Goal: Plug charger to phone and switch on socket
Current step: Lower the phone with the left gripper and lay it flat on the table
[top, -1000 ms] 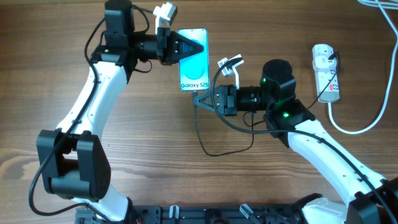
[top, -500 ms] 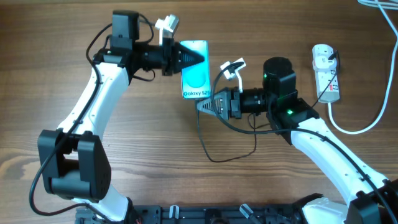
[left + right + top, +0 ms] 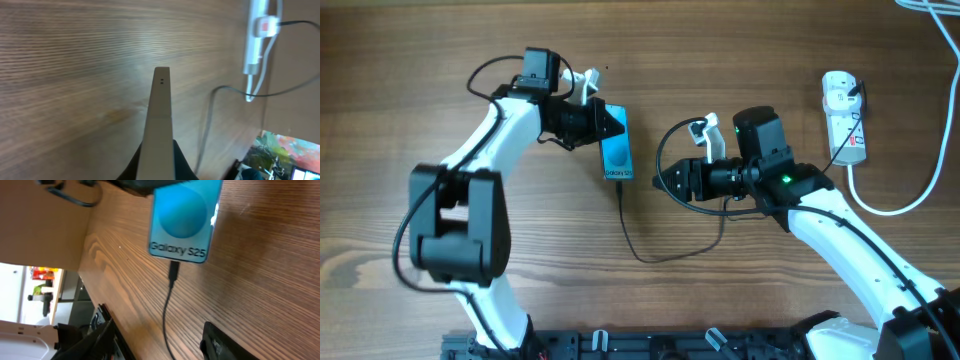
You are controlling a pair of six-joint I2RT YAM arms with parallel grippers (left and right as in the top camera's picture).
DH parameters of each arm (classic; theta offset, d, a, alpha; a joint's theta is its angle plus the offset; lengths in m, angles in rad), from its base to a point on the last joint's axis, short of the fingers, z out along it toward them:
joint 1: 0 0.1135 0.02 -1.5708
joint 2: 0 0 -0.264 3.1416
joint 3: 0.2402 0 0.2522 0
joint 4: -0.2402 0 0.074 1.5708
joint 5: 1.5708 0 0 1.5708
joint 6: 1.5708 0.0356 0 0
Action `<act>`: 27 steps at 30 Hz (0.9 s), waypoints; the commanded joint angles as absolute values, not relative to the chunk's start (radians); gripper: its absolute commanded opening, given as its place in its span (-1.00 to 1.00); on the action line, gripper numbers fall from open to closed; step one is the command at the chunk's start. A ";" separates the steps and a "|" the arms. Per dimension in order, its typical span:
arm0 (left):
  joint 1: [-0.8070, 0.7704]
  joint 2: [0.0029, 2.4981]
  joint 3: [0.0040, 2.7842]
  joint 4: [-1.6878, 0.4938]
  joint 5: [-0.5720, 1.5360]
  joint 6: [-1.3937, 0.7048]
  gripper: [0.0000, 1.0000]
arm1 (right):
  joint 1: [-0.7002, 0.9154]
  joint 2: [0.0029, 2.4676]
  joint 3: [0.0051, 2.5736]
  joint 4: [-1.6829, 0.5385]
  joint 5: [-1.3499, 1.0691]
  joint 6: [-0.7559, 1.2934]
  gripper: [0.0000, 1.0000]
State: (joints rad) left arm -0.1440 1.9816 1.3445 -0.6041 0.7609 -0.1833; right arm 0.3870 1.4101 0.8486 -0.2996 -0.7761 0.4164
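My left gripper (image 3: 608, 124) is shut on the phone (image 3: 618, 152) and holds it turned partly on its edge. In the left wrist view the phone (image 3: 159, 115) shows edge-on between the jaws (image 3: 158, 169). The charger (image 3: 632, 240), a thin black cable, has its plug (image 3: 173, 272) set in the bottom edge of the phone (image 3: 185, 220), below the "Galaxy S25" text. My right gripper (image 3: 666, 181) is open and empty, a little right of the plug; its jaws (image 3: 160, 342) frame the cable without touching it. The white socket (image 3: 842, 115) lies at the far right.
A thick white cord (image 3: 900, 205) loops from the socket toward the right table edge. A black plug (image 3: 860, 95) sits in the socket. The socket also shows in the left wrist view (image 3: 257, 30). The charger's slack lies in a loop under my right arm.
My left gripper has carried the phone down and tipped it on edge. My right gripper has let go of the plug, opened and drawn back right; the plug stays in the phone.
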 commanded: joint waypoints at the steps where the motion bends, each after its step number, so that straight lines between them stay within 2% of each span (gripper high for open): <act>1: -0.145 2.047 1.343 -0.569 0.760 -0.161 -0.92 | 0.384 1.417 0.858 -0.304 -0.747 0.392 0.15; 14: -0.152 2.166 1.342 -0.510 0.734 -0.164 -0.90 | 0.390 1.417 0.858 -0.308 -0.733 0.389 0.14; 17: -0.152 2.181 1.342 -0.514 0.723 -0.164 -0.74 | 0.390 1.417 0.858 -0.309 -0.733 0.388 0.15; 20: -0.153 2.183 1.342 -0.527 0.696 -0.164 -0.46 | 0.390 1.417 0.858 -0.309 -0.733 0.384 0.15; 23: -0.152 2.183 1.342 -0.543 0.669 -0.164 -0.34 | 0.390 1.417 0.858 -0.311 -0.733 0.376 0.15; 27: -0.152 2.183 1.342 -0.572 0.574 -0.165 -0.32 | 0.390 1.417 0.858 -0.324 -0.731 0.366 0.15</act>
